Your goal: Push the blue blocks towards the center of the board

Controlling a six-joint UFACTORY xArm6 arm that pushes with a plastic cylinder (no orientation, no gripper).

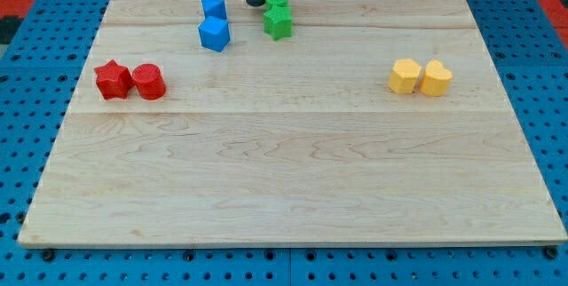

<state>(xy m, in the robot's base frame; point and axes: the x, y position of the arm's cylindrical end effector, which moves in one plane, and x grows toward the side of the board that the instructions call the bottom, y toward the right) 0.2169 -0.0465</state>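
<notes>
Two blue blocks sit near the view's top, left of the middle: a smaller blue block point(213, 7) and, just below it, a blue cube point(215, 34). My tip point(256, 3) is the lower end of a dark rod coming down from the view's top edge. It stands right of the smaller blue block, with a gap between them, and close against the left side of the upper green block point(278, 2).
A green star-like block point(278, 23) lies just under the upper green one. A red star block point(113, 80) and a red cylinder point(149, 82) sit at the left. Two yellow blocks point(405, 76) point(436, 79) sit at the right. The wooden board point(293, 170) rests on blue pegboard.
</notes>
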